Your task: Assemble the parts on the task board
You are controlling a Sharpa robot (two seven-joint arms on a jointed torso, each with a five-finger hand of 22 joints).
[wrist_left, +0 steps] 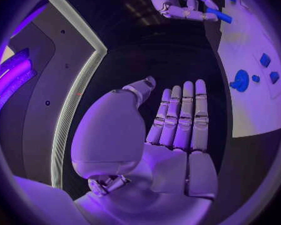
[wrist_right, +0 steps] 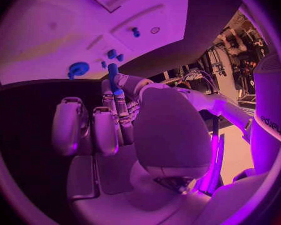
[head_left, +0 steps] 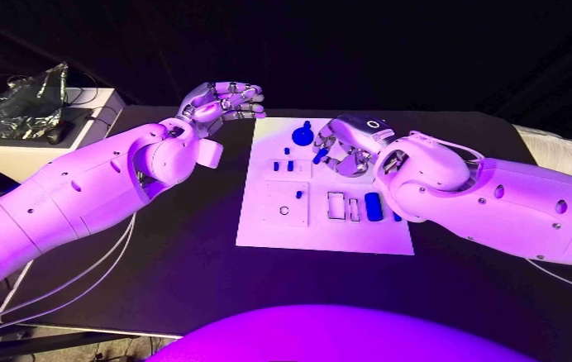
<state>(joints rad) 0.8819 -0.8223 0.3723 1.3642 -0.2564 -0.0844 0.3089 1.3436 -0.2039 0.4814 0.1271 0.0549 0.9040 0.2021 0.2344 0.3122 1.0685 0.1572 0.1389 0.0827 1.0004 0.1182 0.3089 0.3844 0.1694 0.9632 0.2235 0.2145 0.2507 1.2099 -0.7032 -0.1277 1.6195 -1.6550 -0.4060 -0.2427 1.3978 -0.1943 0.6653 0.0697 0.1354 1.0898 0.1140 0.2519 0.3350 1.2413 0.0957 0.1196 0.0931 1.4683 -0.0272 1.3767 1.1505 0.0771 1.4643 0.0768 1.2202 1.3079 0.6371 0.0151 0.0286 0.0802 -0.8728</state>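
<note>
Silver and many-fingered, the right hand (head_left: 350,143) over the far half of the task board (head_left: 264,228), fingers curled round a slim blue peg (head_left: 321,155), pinched near its upper end so that the rest sticks out from the fingertips toward the board. Same peg (wrist_right: 113,75) plain in the right wrist view, standing up between the fingers (wrist_right: 118,110), and again in the left wrist view as a blue stick (wrist_left: 217,15) in that hand (wrist_left: 178,5).

Just beside that hand, toward the board's far edge, a round blue disc part (head_left: 302,135) lying on the white surface; also seen at (wrist_right: 78,68) and (wrist_left: 241,80). Nearer the board's middle, two small blue pieces (head_left: 283,165) side by side in a raised square block, and one tiny blue piece (head_left: 299,194) a little nearer the front edge. By the board's right edge, a longer blue oblong part (head_left: 374,206) next to two pale upright slots (head_left: 337,206). In a square block near the left edge, a small ring-shaped mark (head_left: 283,210).

Off the board's far left corner, over the black table (head_left: 178,279), the left hand (head_left: 223,102) raised and holding nothing, touching no part. In the left wrist view, its fingers (wrist_left: 181,115) straight and close together, thumb apart to one side: released
</note>
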